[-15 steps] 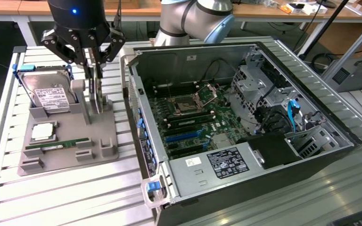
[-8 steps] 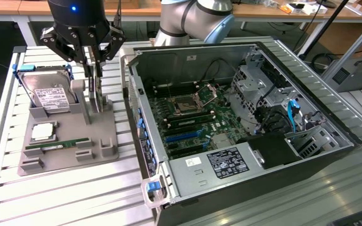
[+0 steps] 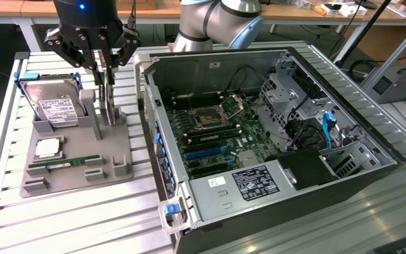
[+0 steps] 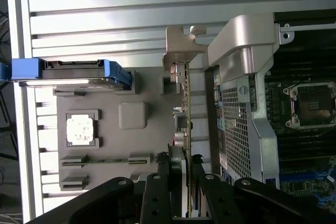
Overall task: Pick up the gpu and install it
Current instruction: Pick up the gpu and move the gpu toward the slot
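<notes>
The gpu (image 3: 104, 103) is a thin dark card standing on edge over the grey holder (image 3: 76, 180), between the hard drive and the computer case. In the wrist view the gpu (image 4: 184, 111) shows edge-on, its silvery bracket (image 4: 178, 51) at the far end. My gripper (image 3: 103, 66) comes down on the card's top edge, and its black fingers (image 4: 157, 192) press against both faces, so the gripper (image 4: 185, 169) is shut on the gpu. I cannot tell whether the card's lower edge still sits in the holder's slot.
On the holder lie a hard drive (image 3: 55, 108) with blue rails, a processor chip (image 3: 48, 149) and a green memory stick (image 3: 65, 161). The open computer case (image 3: 372, 153) lies at the exterior view's right, motherboard (image 3: 217, 132) exposed, its wall (image 4: 236, 129) close beside the card.
</notes>
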You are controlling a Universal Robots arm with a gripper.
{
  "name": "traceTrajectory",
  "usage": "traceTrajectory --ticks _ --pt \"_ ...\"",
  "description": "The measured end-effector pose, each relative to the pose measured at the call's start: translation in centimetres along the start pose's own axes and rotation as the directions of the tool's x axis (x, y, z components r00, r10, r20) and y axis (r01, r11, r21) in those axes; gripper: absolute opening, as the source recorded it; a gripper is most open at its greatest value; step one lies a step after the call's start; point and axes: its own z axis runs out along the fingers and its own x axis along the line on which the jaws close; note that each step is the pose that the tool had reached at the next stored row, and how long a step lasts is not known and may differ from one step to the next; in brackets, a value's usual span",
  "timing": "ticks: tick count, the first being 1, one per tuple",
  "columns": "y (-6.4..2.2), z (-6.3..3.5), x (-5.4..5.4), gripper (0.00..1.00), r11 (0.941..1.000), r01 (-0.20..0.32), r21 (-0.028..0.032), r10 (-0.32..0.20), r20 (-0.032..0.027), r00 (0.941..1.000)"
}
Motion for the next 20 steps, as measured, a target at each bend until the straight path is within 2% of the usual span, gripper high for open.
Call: traceTrajectory --ticks 20 --pt "0.08 -1.09 0.0 0.27 1.0000 0.000 -0.0031 0.000 -0.0002 1.0000"
